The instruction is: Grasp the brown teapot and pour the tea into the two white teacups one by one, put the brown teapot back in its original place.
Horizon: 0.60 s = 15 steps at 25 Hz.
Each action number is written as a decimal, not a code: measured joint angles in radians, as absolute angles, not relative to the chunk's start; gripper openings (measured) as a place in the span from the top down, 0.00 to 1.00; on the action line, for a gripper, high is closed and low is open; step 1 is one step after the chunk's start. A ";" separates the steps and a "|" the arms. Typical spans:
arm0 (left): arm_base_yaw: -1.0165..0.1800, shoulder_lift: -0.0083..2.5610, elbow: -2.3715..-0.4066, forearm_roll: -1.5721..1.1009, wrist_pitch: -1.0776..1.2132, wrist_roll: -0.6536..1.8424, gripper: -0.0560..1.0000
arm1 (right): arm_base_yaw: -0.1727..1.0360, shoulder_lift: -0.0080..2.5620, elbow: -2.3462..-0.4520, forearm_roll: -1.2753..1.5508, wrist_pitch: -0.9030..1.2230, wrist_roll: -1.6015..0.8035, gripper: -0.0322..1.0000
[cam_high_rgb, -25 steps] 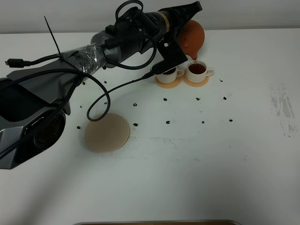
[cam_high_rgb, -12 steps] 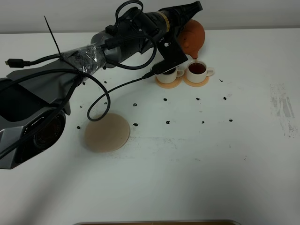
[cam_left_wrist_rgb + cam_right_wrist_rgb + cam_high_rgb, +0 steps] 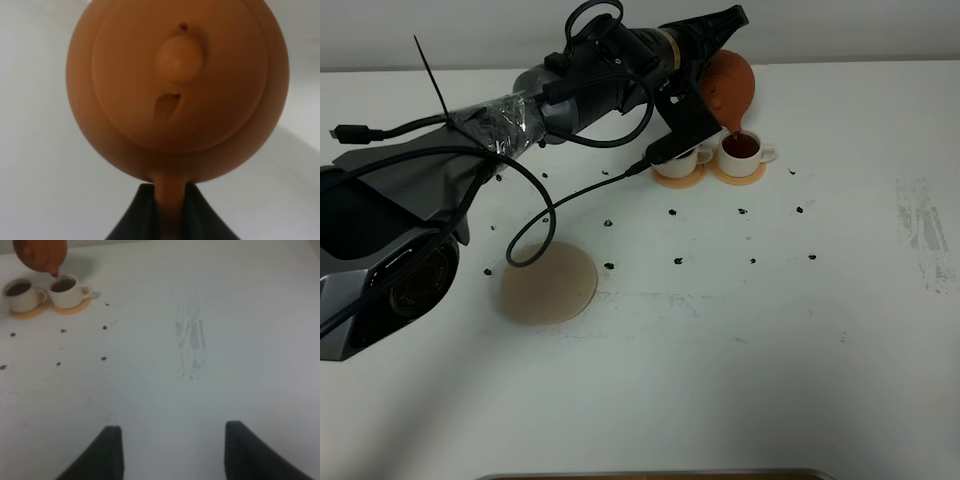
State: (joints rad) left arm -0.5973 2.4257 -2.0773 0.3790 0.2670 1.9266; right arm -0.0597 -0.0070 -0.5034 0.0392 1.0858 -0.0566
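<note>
My left gripper [image 3: 712,52] is shut on the handle of the brown teapot [image 3: 731,84] and holds it tilted, spout down, over the right white teacup [image 3: 743,148]. That cup holds dark tea. The left white teacup [image 3: 684,157] beside it is partly hidden by my arm; the right wrist view shows it [image 3: 21,294] with tea in it too. Both stand on orange coasters. In the left wrist view the teapot [image 3: 177,90] fills the frame, lid toward the camera. The pale beige disc coaster [image 3: 549,282] lies bare at the front left. My right gripper [image 3: 167,450] is open and empty.
Dark specks [image 3: 678,261] dot the white table [image 3: 740,340] between the cups and the beige disc. A faint smear [image 3: 922,230] marks the table at the right. A black cable [image 3: 525,215] loops from my left arm over the table.
The teapot has stayed tilted, spout over the right cup, and has barely moved. The right arm has not moved.
</note>
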 joint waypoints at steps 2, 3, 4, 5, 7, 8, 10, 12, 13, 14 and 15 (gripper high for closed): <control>-0.597 2.415 -2.077 0.347 0.299 1.927 0.83 | -0.060 -0.007 -0.503 0.039 1.086 -0.057 0.51; -0.597 2.410 -2.077 0.333 0.313 1.927 0.83 | -0.060 -0.007 -0.503 0.039 1.086 -0.057 0.51; -0.597 2.406 -2.077 0.318 0.326 1.927 0.83 | -0.060 -0.007 -0.503 0.039 1.086 -0.057 0.51; -0.596 2.400 -2.077 0.304 0.331 1.923 0.83 | -0.060 -0.007 -0.503 0.039 1.086 -0.057 0.51; -0.595 2.389 -2.077 0.281 0.336 1.905 0.83 | -0.060 -0.007 -0.503 0.039 1.086 -0.057 0.51; -0.593 2.385 -2.077 0.271 0.336 1.890 0.83 | -0.060 -0.007 -0.503 0.039 1.086 -0.057 0.51; -0.593 2.371 -2.077 0.251 0.347 1.854 0.83 | -0.060 -0.007 -0.503 0.039 1.086 -0.057 0.51; -0.593 2.356 -2.077 0.226 0.370 1.814 0.83 | -0.060 -0.007 -0.503 0.039 1.086 -0.057 0.51; -0.593 2.348 -2.077 0.208 0.389 1.796 0.83 | -0.060 -0.007 -0.503 0.039 1.086 -0.057 0.51; -0.593 2.339 -2.077 0.189 0.410 1.777 0.83 | -0.060 -0.007 -0.503 0.039 1.086 -0.057 0.51; -0.593 2.328 -2.077 0.161 0.445 1.756 0.83 | -0.060 -0.007 -0.503 0.039 1.086 -0.057 0.51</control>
